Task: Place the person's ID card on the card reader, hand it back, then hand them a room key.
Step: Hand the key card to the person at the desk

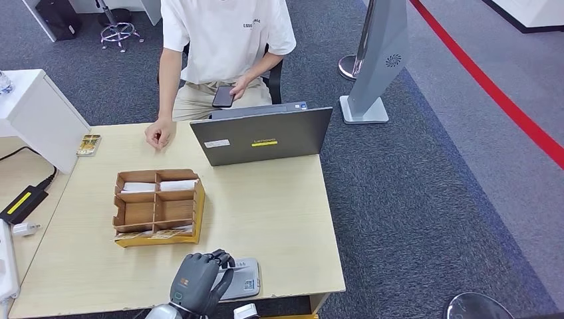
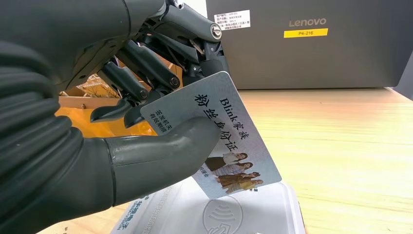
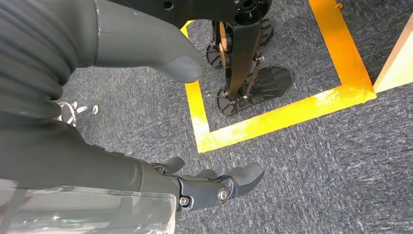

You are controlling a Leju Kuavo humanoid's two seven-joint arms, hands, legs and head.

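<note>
My left hand (image 1: 198, 276) hovers over the grey card reader (image 1: 242, 279) at the table's near edge. In the left wrist view that hand (image 2: 146, 97) pinches the ID card (image 2: 229, 146), pale with black characters and a small group photo, between thumb and fingers. The card is tilted just above the white reader top (image 2: 229, 214). My right hand (image 3: 195, 187) hangs beside the table over grey carpet, fingers loosely apart and holding nothing. The person (image 1: 219, 40) sits across the table, one hand (image 1: 159, 135) resting on the tabletop, the other holding a phone (image 1: 223, 96).
A cardboard organiser (image 1: 158, 207) with white cards in its far compartments stands mid-table. A grey laptop (image 1: 263, 136) stands with its lid's back toward me. A small card (image 1: 88, 144) lies at the far left corner. Yellow floor tape (image 3: 272, 117) marks the carpet.
</note>
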